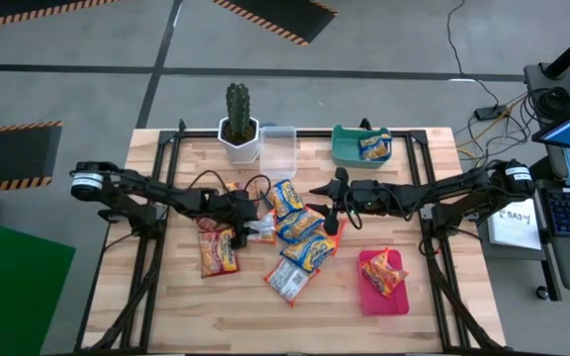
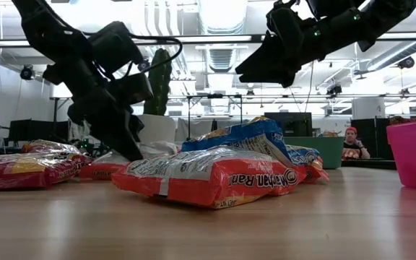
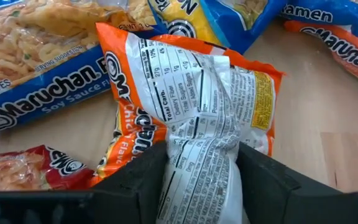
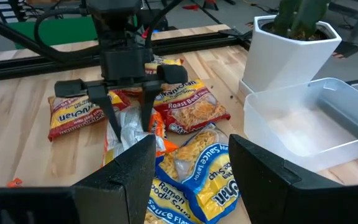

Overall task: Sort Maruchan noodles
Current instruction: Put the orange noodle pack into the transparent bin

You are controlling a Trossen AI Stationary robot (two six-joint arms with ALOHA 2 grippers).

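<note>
Near the middle of the wooden desk [image 1: 166,307], the left gripper [image 4: 128,121] stands over an orange packet [image 3: 191,106] lying label-side up. Its jaws stand apart on either side of the packet's crumpled white end, and whether they press it cannot be told. That packet lies at the left edge of a loose heap of Maruchan noodles [image 1: 300,242], with blue-and-yellow packets just beside it and another orange packet [image 2: 208,177] at the front of the heap. Several red packets [image 1: 217,249] lie on the desk to the left of the heap.

The right gripper [image 1: 335,210] hangs above the heap's right side, clear of the packets, its jaws apart and holding nothing.

One packet rests in the teal bin [image 1: 344,148] at the far edge, and another lies on the red tray [image 1: 369,295] at the near right. A clear tub [image 4: 309,118] stands just beside a potted cactus [image 1: 237,121] at the back.
</note>
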